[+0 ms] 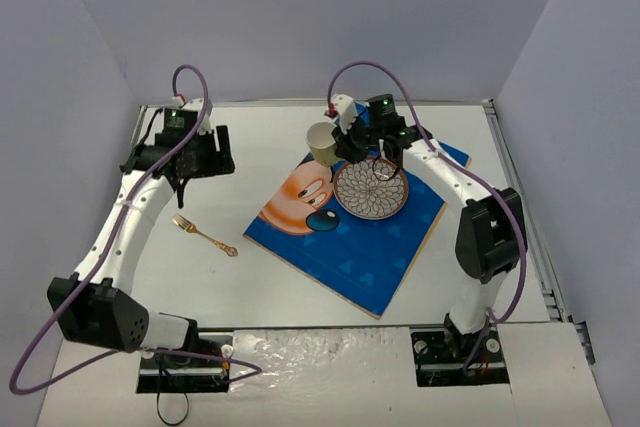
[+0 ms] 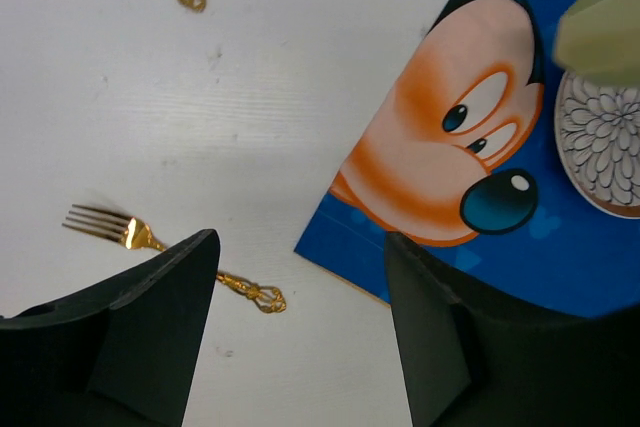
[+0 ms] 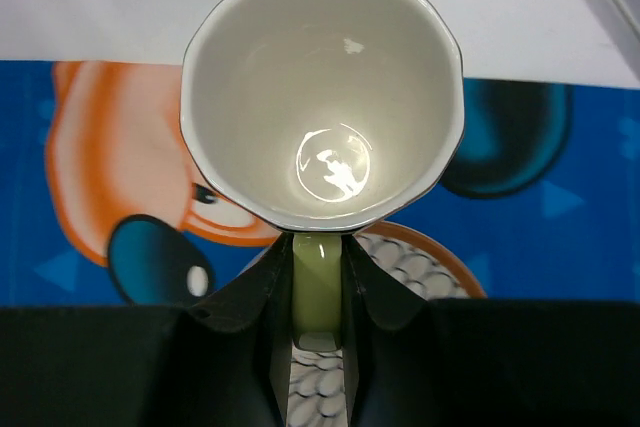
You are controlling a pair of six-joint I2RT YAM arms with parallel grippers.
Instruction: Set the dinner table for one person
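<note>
White dinner table (image 1: 250,282) between pale walls (image 1: 300,17), left end effector (image 2: 300,257) wide apart, right end effector (image 3: 318,257) tight on green cup (image 3: 320,97).

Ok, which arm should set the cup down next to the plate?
Right. The right gripper is shut on the cup by its handle, over the placemat beside the plate. The left gripper is open and empty, near the fork.
</note>
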